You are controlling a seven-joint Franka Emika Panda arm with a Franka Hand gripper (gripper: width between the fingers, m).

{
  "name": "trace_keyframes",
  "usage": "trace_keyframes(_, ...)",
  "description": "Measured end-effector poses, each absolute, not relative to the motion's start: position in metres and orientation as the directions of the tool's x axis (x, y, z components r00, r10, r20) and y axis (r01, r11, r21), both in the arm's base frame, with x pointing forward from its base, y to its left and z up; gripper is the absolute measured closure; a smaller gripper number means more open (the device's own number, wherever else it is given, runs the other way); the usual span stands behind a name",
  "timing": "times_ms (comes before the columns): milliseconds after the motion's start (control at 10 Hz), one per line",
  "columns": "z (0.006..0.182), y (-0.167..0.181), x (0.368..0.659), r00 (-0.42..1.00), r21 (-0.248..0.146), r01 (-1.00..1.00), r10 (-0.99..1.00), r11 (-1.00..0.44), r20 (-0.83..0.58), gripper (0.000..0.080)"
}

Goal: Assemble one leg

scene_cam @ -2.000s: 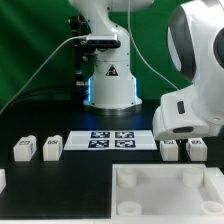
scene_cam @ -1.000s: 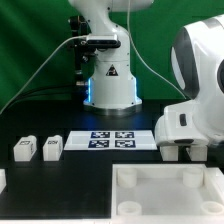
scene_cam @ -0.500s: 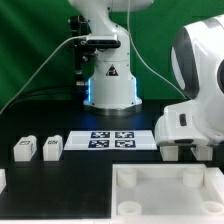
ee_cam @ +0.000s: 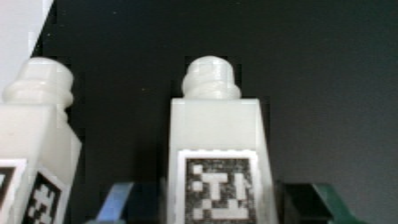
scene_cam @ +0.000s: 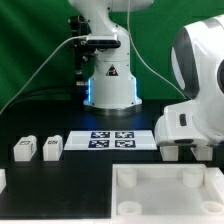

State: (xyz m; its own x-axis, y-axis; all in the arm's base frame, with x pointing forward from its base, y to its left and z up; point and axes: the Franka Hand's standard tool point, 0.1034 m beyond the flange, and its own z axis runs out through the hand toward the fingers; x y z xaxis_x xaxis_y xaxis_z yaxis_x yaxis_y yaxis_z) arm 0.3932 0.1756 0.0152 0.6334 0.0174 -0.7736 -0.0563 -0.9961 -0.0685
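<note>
Gripper [ee_cam: 217,204] straddles leg [ee_cam: 217,130] (jaws closed on it).

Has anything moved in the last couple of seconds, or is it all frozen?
The arm came down over the two legs on the exterior view's right, then closed its jaws in the last second. The gripper now straddles one leg, jaws closed on it, gripping. The left legs, marker board and tray stayed put.

The marker board [scene_cam: 112,139] lies flat on the black table [scene_cam: 70,185], about midway between its side edges and nearer the far edge. A large white tray-like piece [scene_cam: 165,200] with corner sockets sits at the near edge, toward the exterior view's right corner. A green backdrop [scene_cam: 30,50] hangs beyond the far edge.
</note>
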Motion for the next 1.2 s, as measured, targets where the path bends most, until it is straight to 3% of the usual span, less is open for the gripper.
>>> trace_keyframes(100, 0.026, 0.172, 0.403, 0.640, -0.087, -0.040, 0.042, -0.995, -0.767, 0.0509)
trace_keyframes(400, 0.103, 0.161, 0.446, 0.747, -0.135, 0.068, 0.140, -0.988, -0.649, 0.0509)
trace_keyframes(500, 0.117, 0.158, 0.460, 0.817, -0.136, 0.055, 0.123, -0.989, -0.564, 0.0509)
trace_keyframes(800, 0.109, 0.152, 0.470, 0.942, -0.126, 0.077, 0.114, -0.989, -0.317, 0.0509)
trace_keyframes(900, 0.103, 0.142, 0.491, 0.970, -0.125, 0.114, 0.138, -0.986, -0.199, 0.0509)
trace_keyframes(1100, 0.137, 0.115, 0.545, 0.977, -0.131, 0.201, 0.208, -0.971, -0.042, 0.0509)
trace_keyframes(1200, 0.148, 0.118, 0.566, 0.977, -0.119, 0.206, 0.198, -0.971, 0.074, 0.0509)
